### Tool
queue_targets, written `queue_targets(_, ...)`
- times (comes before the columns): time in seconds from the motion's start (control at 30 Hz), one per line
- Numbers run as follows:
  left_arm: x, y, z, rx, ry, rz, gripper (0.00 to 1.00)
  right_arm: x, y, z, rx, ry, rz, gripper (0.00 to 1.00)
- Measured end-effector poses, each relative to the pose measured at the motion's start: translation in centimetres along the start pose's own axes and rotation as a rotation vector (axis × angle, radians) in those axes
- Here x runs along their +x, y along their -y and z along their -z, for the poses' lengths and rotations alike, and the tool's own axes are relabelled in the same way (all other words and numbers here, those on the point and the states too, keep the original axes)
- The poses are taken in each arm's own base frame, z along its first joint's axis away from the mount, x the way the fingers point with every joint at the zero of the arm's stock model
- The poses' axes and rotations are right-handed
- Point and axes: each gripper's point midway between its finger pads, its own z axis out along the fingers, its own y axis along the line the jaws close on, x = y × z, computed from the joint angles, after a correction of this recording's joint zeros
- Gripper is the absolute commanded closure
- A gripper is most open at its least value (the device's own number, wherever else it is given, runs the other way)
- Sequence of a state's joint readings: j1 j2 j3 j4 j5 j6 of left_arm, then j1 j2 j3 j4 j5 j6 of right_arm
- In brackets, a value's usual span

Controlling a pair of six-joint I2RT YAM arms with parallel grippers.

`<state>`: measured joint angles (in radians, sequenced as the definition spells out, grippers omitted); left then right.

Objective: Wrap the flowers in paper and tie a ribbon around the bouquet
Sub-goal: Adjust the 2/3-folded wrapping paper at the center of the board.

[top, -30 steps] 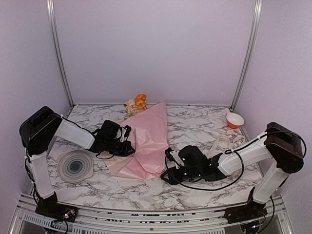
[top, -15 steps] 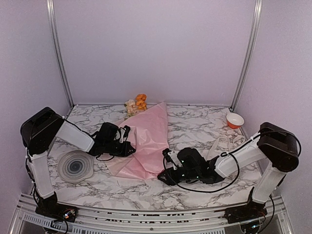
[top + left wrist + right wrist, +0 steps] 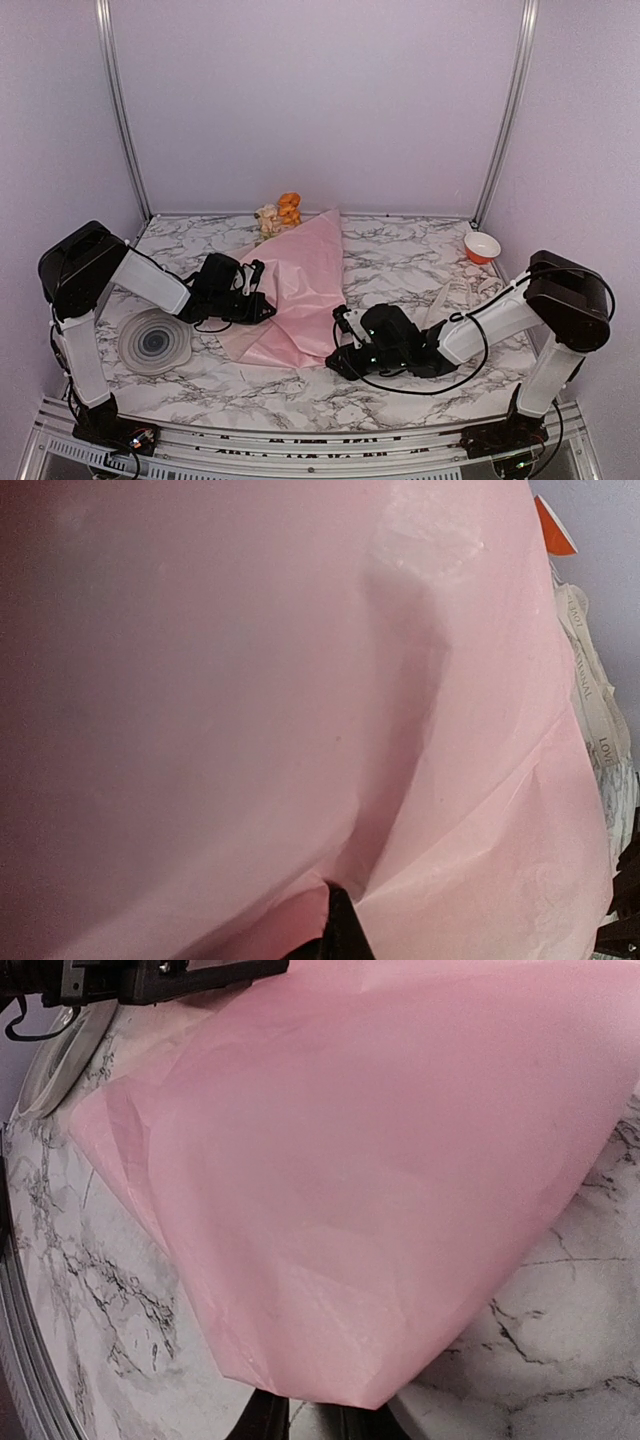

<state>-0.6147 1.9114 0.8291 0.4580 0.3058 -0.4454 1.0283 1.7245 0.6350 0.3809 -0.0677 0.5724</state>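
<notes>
From above, the pink paper (image 3: pixel 305 290) lies on the marble tabletop (image 3: pixel 400 250), folded over the flowers (image 3: pixel 283 213). Only orange and whitish blossoms poke out at the far end. The ribbon (image 3: pixel 447 296) lies off to the right.

The left wrist view is nearly all paper, with printed ribbon at its edge. There the left pincer (image 3: pixel 340 932) is closed tight on the paper, whose folds run into its tip.

The right wrist view shows the right pincer (image 3: pixel 308 1422) at the paper's near corner. Its fingers are a little apart, and the paper lies over them.
</notes>
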Motion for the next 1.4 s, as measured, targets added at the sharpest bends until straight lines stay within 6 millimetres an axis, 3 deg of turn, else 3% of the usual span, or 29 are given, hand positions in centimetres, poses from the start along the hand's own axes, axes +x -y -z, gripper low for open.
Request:
queue_targets(0.07, 0.0, 0.0, 0.0, 0.0, 0.0, 0.0, 1.0, 0.0, 0.1, 0.0, 0.006, 0.003, -0.002, 0.86)
queue_targets(0.17, 0.0, 0.0, 0.0, 0.0, 0.0, 0.0, 1.0, -0.1, 0.3, 0.0, 0.015, 0.01, 0.0, 1.0)
queue_targets(0.53, 0.3, 0.4, 0.3, 0.01, -0.043, -0.004, 1.0, -0.2, 1.1, 0.1, 0.057, 0.006, 0.02, 1.0)
queue_targets(0.83, -0.8, 2.2, 0.7, 0.05, -0.066, -0.02, 1.0, -0.2, 3.5, 3.1, 0.179, 0.008, 0.014, 1.0)
queue_targets(0.97, -0.5, 3.1, 0.9, 0.067, -0.081, -0.027, 1.0, 0.9, 4.9, 4.0, 0.231, -0.007, 0.025, 1.0)
queue_targets(1.17, -1.1, 4.3, 1.7, 0.099, -0.067, -0.039, 1.0, 1.0, 6.2, 4.5, 0.266, -0.011, 0.031, 1.0)
queue_targets(1.4, -0.4, 4.9, 2.0, 0.1, -0.106, -0.039, 1.0, 0.9, 6.4, 4.6, 0.274, -0.011, 0.04, 1.0)
